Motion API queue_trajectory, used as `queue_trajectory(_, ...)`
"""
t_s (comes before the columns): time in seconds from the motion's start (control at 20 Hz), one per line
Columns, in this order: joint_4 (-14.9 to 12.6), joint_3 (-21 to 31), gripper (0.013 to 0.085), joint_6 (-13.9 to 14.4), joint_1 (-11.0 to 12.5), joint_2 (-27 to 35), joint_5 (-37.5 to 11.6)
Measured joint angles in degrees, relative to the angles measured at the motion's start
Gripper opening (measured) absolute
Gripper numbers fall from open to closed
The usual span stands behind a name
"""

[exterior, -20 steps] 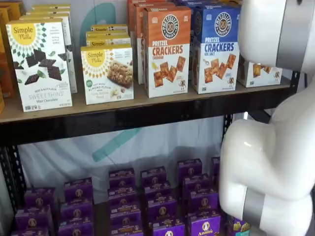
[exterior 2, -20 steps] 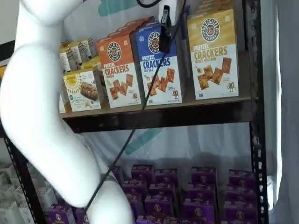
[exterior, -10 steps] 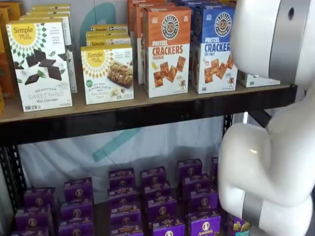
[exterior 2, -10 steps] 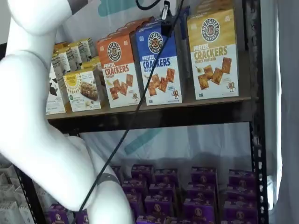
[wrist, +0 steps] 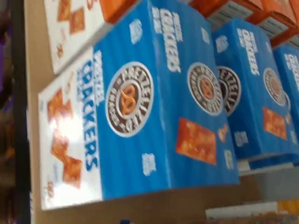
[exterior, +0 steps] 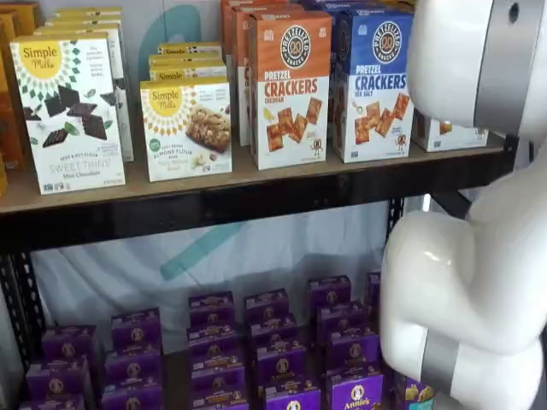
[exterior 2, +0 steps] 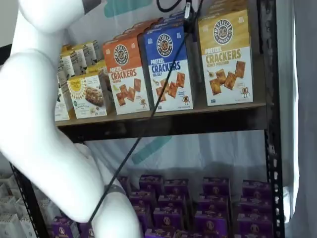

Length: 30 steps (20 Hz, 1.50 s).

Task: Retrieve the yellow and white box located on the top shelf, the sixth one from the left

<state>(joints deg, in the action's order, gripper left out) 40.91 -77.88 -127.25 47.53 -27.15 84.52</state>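
The top shelf (exterior: 171, 183) is a tan wooden board over a thick dark beam, carried on black perforated uprights (exterior 2: 271, 148). A pale wrinkled cloth (exterior: 256, 248) hangs behind. In a shelf view, from the frame's left: the glossy white arm (exterior 2: 39, 139), a snack-bar box (exterior 2: 88, 95), an orange box (exterior 2: 128, 74), a blue box (exterior 2: 168, 69), then the yellow box (exterior 2: 225, 57) at upper right. It is flat-sided cardboard standing upright on the board, long axis vertical, face to the camera. The gripper (exterior 2: 188, 15) hangs at the top edge between the blue and yellow boxes, with a cable (exterior 2: 148, 119) beside it. Whether its fingers are parted cannot be told. Purple boxes (exterior: 214, 342) fill the lower level.
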Motion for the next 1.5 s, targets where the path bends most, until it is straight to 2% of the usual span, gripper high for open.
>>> queue_trajectory(0.2, -1.0, -1.4, 0.0850, -1.9, -0.1, 2.3, -2.2)
queue_trajectory(0.45, -2.9, -3.4, 0.0850, -2.6, -0.8, 4.7, -3.0)
queue_trajectory(0.75, -8.1, -10.3, 0.0850, -0.6, -2.6, 10.0, 1.3)
queue_trajectory(1.0, -11.1, -15.0, 0.0850, 0.8, -3.8, 13.8, 4.2)
queue_trajectory(1.4, -14.6, -14.5, 0.0850, 0.3, -5.6, 15.0, 1.7)
queue_trajectory(1.5, -16.5, -15.4, 0.0850, 0.5, -6.2, 15.8, 2.5)
